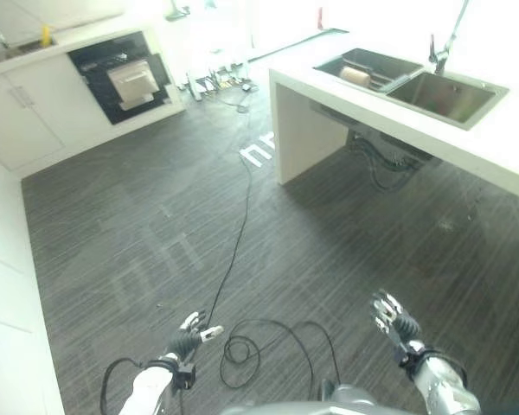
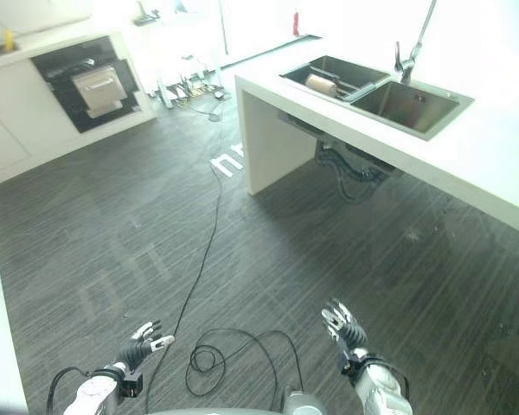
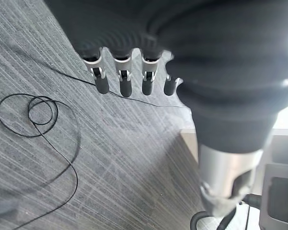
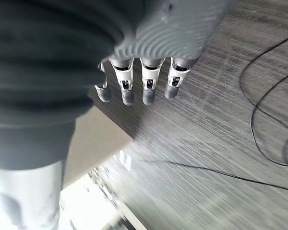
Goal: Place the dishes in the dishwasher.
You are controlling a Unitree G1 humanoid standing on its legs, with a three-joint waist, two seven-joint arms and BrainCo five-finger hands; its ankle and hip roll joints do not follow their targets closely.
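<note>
Standing well apart from the steel double sink [image 1: 415, 82] holding a round tan dish [image 1: 356, 76], left hand [image 1: 189, 339] and right hand [image 1: 391, 318] hung relaxed and empty, so approaching the sink seemingly came next.

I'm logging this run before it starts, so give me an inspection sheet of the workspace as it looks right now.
Surface: dark striped floor; white counter with double sink.
Job's things: brownish dish in the sink's left basin; open dark appliance in the far cabinets, probably the dishwasher.
Clutter: small items on the far floor.
Hands: left hand and right hand low over the floor, fingers straight, holding nothing.
Cables: hoses under the sink.
Surroundings: white cabinets, faucet.
</note>
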